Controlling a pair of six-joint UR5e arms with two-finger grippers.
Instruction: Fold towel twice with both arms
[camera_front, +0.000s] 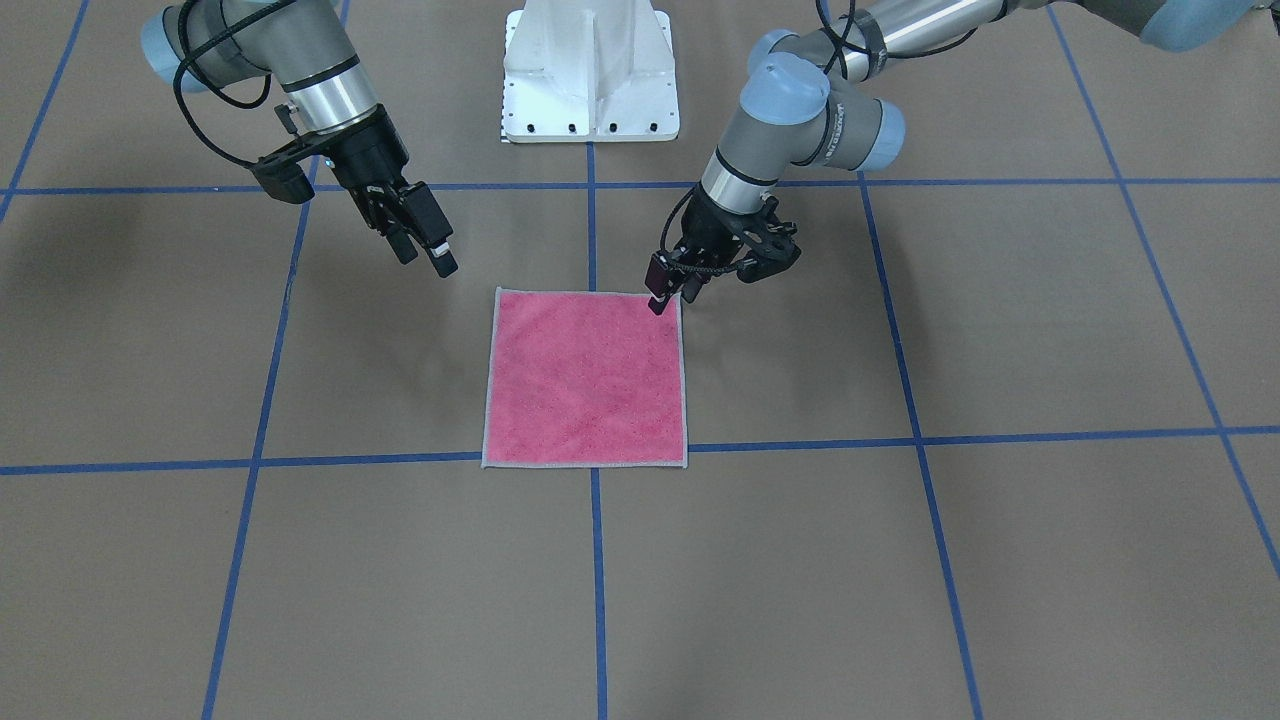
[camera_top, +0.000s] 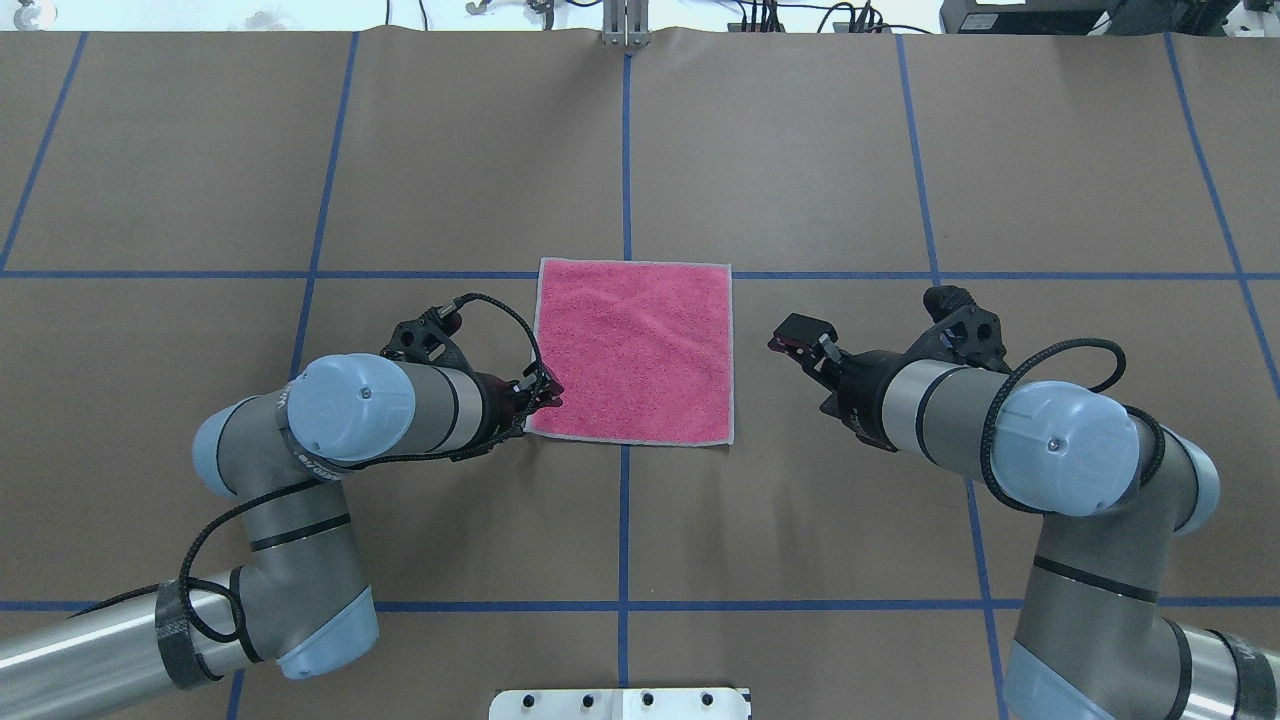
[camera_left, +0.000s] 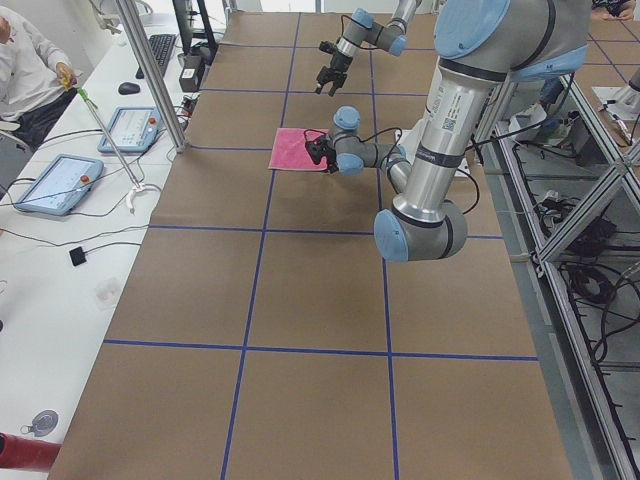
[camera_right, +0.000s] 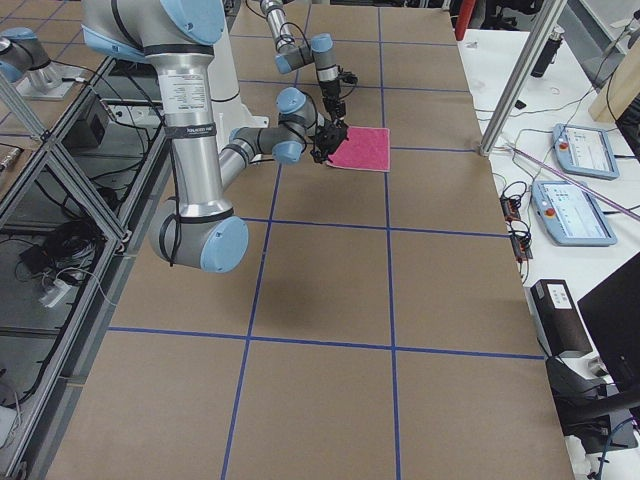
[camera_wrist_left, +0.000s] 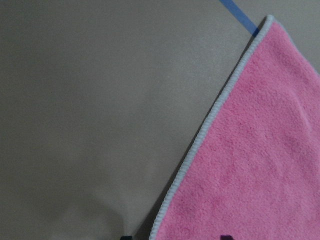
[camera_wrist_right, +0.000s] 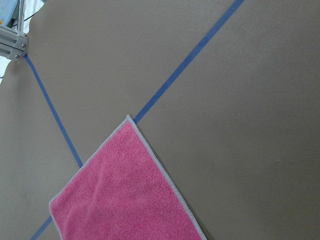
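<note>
- Lying flat with its pink face up, the towel (camera_top: 632, 350) sits unfolded at the middle of the bench (camera_top: 850, 150), astride the central blue tape line (camera_top: 625, 150).
- The left wrist view alone shows how the left jaws stand. Two dark fingertips (camera_wrist_left: 226, 237) at its bottom edge are well apart, one over the pink pile and one over bare bench. The light grey edging (camera_wrist_left: 210, 125) runs between them, and nothing is gripped.
- From overhead, the left gripper (camera_top: 543, 393) is low at the towel's near left corner. The forearm lies almost level and the wrist covers most of the jaws.
- The front-facing view shows the right gripper (camera_front: 425, 255) hanging above bare bench, apart from the towel's near right corner and tilted down toward it. Its jaws look parted and hold nothing.
- The right wrist view takes in only two towel corners and crossing tape.
- Whether the left fingertips touch the cloth cannot be told, and both side views show the grippers too small to read.
</note>
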